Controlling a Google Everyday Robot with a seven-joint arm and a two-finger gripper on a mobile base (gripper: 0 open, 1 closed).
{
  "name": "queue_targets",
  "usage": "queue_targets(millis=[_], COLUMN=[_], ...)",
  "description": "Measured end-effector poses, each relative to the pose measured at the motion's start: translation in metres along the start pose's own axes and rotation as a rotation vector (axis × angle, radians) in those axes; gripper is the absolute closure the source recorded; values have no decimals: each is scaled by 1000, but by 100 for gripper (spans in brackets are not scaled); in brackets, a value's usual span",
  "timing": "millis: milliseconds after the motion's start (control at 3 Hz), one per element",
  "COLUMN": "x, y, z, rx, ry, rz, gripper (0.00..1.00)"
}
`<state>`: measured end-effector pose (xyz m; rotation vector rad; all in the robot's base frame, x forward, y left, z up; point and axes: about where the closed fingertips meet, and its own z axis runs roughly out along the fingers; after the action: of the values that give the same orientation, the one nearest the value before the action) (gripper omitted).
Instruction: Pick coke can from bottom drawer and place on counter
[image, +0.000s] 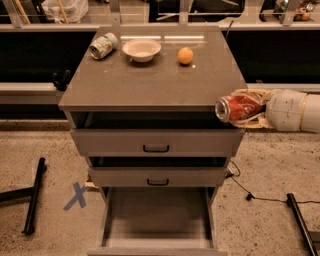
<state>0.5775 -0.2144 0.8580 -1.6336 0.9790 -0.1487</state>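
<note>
My gripper (244, 108) comes in from the right and is shut on the coke can (236, 108), a red can with white markings, held sideways with its silver end pointing left. The can hangs at the right front corner of the counter (150, 80), about level with its edge. The bottom drawer (157, 220) is pulled out below, and its grey floor has nothing on it.
On the counter's far part lie a green-and-white can (103, 45) on its side, a white bowl (142, 49) and an orange (185, 55). The two upper drawers (156, 145) are slightly open. A black bar (34, 195) and a blue X (77, 196) mark the floor at left.
</note>
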Motion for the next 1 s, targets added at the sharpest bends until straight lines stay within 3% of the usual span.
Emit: queue_targets(millis=[333, 1000], x=[0, 3], y=[0, -51], z=[0, 5], rx=[-1, 82], ry=[0, -67], rz=[0, 130], gripper=[100, 100])
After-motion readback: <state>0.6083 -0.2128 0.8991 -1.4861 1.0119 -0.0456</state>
